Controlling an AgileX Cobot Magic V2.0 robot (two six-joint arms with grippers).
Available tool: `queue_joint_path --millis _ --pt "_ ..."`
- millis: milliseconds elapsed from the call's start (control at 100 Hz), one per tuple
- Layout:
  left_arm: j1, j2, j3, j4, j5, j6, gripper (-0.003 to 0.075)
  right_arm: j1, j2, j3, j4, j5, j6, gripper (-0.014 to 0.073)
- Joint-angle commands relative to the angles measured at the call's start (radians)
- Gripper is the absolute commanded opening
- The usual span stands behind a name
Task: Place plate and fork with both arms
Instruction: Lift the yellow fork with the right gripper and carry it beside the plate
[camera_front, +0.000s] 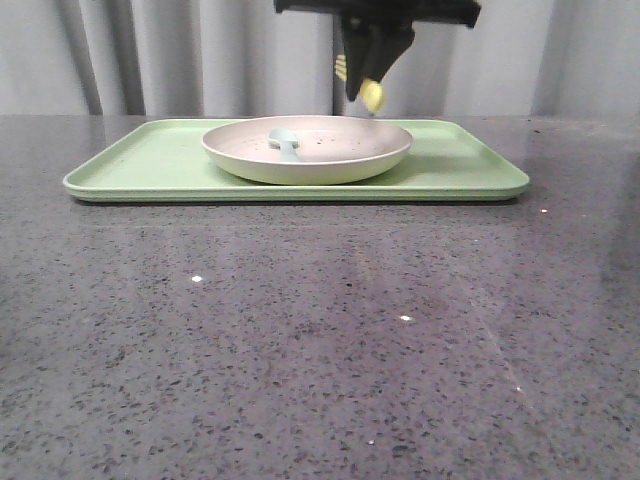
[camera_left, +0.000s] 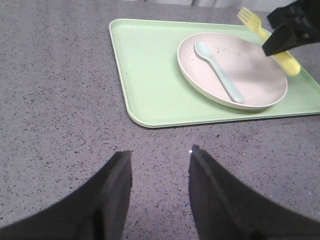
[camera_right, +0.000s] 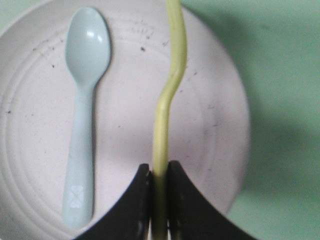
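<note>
My right pincer (camera_right: 159, 180) grips the fork (camera_right: 167, 100) above the plate (camera_front: 306, 150); left pincer (camera_left: 160, 165) released. Next: lower, release.

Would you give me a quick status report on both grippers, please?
Left gripper open over bare table. Right gripper shut on fork, above plate. Spoon lies in plate.
</note>
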Motion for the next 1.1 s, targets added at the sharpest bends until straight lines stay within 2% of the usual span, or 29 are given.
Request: queue_joint_path --millis 0,110,190,410,670,1090 --pt "0.003 -0.001 -0.024 -0.019 -0.073 -0.012 0.0272 -0.020 -0.093 -0.059 -0.100 0.046 -0.002 -0.0048" --pt "0.003 -0.001 -0.024 -0.019 -0.073 -0.012 0.0272 -0.023 -0.107 -0.078 -0.222 0.117 -0.003 -0.0048" --pt "0.003 -0.001 -0.024 -0.019 -0.073 -0.012 0.0272 -0.023 -0.111 -0.079 -0.292 0.117 -0.003 -0.0048" --pt "0.003 -0.001 -0.024 -0.019 -0.073 -0.012 0.0271 -0.024 -0.111 -0.079 -0.297 0.117 -0.003 -0.0048" --pt "0.003 -0.001 -0.024 -0.019 -0.071 -0.012 0.0271 -0.046 -0.108 -0.044 -0.269 0.117 -0.003 -0.0048" --pt "0.003 -0.001 -0.024 -0.019 -0.073 -0.012 0.0271 -0.127 -0.072 0.019 -0.097 0.108 -0.042 -0.0048"
